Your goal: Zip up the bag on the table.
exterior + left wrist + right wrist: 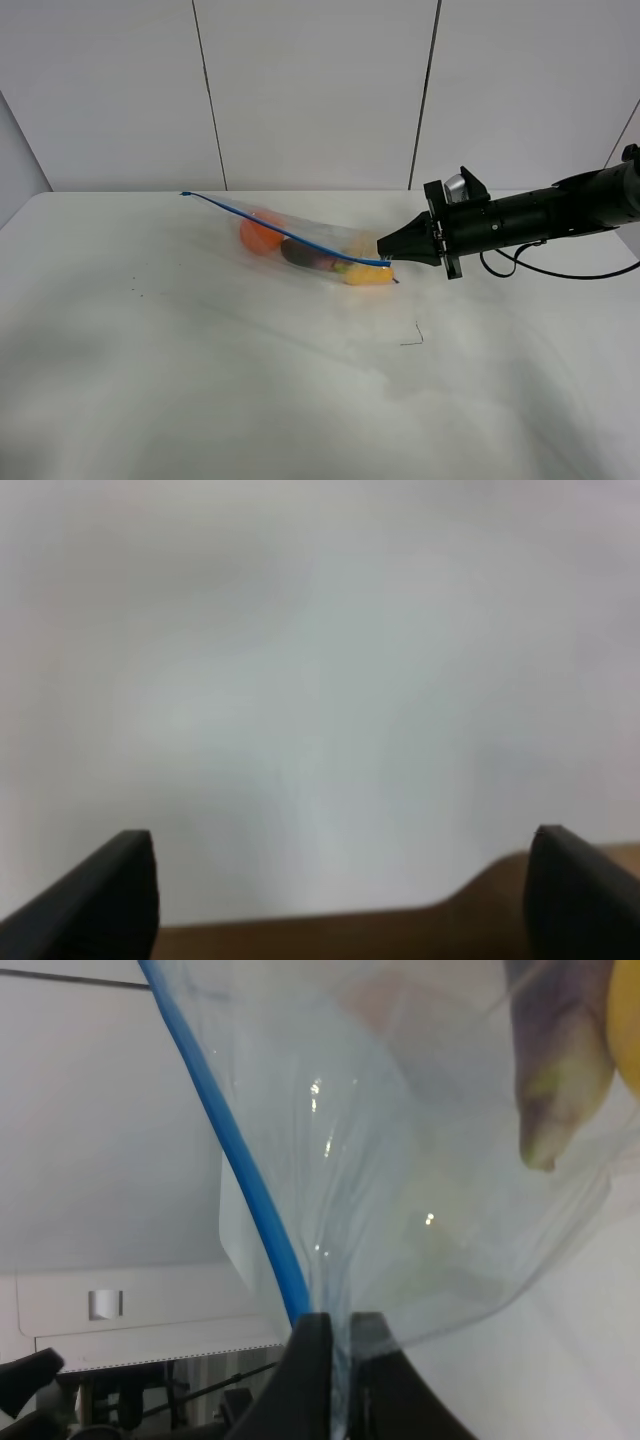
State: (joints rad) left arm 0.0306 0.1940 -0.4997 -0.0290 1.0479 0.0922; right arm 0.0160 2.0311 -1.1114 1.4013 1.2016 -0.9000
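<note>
The clear bag (pixel 300 245) lies on the white table (pixel 200 380), slightly lifted, with orange, purple and yellow produce inside. Its blue zipper strip (pixel 270 228) runs from the far left corner to its right end. My right gripper (pixel 384 254) is shut on that right end of the strip. In the right wrist view the fingertips (pixel 312 1340) pinch the blue strip (pixel 235 1160) and the clear film (pixel 420 1190). My left gripper (pixel 340 880) is open and empty in the left wrist view, facing a blurred pale surface; it is out of the high view.
A small dark mark (pixel 412 340) is on the table in front of the bag. The right arm's cable (pixel 560 270) hangs above the table's right edge. Grey wall panels stand behind the table.
</note>
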